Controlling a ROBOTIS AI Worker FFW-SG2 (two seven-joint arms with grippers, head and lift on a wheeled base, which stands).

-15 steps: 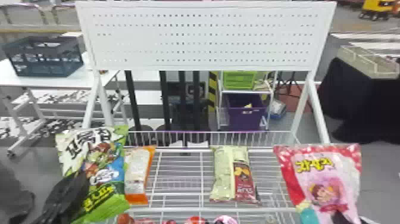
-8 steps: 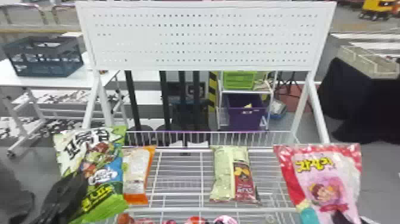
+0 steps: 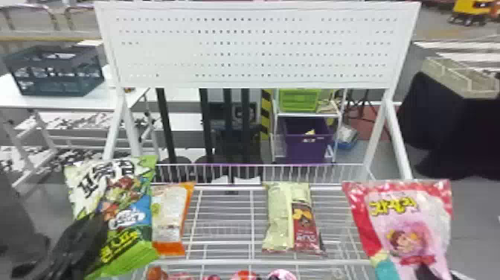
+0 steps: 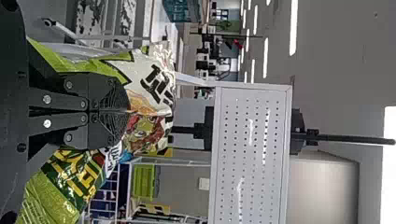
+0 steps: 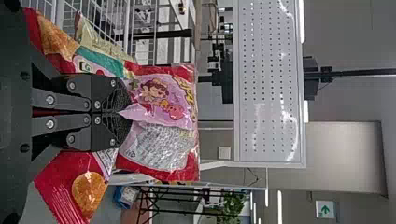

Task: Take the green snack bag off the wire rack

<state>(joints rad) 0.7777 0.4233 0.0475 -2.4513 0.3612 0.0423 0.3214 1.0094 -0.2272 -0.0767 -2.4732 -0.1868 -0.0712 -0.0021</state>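
Observation:
In the head view my left gripper (image 3: pixel 80 242) is at the lower left, shut on the side of the green snack bag (image 3: pixel 130 193), which hangs upright beside the rack's left end. The left wrist view has the left gripper (image 4: pixel 128 111) closed with the green bag (image 4: pixel 147 88) pinched and creased between its fingers. At the right, my right gripper (image 3: pixel 428 273) is mostly behind a pink and red bag (image 3: pixel 420 223). Seen from the right wrist, the right gripper (image 5: pixel 123 113) is shut on that pink bag (image 5: pixel 161 100). The wire rack (image 3: pixel 223 223) spans the middle.
An orange and white bag (image 3: pixel 169 216) lies on the rack right beside the green bag. A pale green and red bag (image 3: pixel 290 219) lies right of centre. Behind rises a white pegboard (image 3: pixel 256 48) on slanted posts (image 3: pixel 400 141). Red items (image 3: pixel 245 275) show at the front bottom edge.
The left gripper and the green bag have shifted slightly to the left, a little away from the orange bag. The right gripper and the pink bag have stayed nearly still.

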